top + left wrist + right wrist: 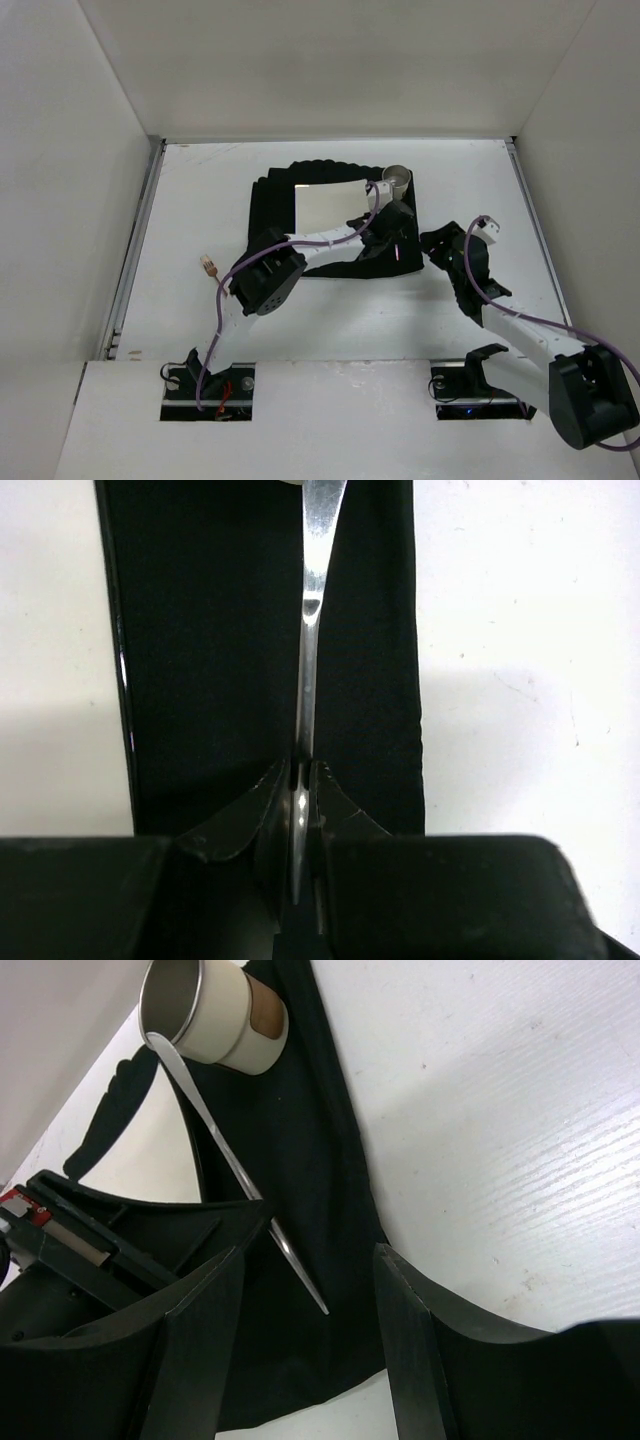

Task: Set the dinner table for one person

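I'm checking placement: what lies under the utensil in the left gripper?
The black mat lies under the silver utensil, with white table either side. The left gripper covers the utensil's near end and the mat beneath it.

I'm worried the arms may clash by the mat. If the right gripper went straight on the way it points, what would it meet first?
Likely the thin end of the metal utensil the left gripper holds: it lies between the right gripper's open fingers, over the black mat. Depth is unclear.
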Controlling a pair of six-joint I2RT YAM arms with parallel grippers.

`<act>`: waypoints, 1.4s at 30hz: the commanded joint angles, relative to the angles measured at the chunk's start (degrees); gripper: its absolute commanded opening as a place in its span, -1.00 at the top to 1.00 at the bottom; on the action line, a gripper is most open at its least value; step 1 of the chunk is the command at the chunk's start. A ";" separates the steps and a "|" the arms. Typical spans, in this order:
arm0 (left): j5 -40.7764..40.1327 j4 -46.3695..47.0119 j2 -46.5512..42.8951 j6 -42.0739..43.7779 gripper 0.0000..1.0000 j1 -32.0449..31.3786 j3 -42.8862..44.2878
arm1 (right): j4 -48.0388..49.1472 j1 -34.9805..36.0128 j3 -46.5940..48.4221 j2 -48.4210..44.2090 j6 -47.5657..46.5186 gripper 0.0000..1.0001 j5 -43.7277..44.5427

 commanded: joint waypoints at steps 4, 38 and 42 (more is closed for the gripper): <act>-2.71 2.64 -6.71 -3.08 0.92 -0.76 -7.50 | 3.59 0.04 0.78 1.15 0.06 -0.21 -0.60; 7.75 1.85 -2.93 -0.79 0.57 1.79 -4.78 | 4.38 0.21 0.60 0.45 -0.38 -0.21 -1.13; 6.78 2.46 -6.27 -0.18 0.37 1.17 -6.80 | 4.38 0.21 0.51 0.28 -0.38 -0.21 -1.13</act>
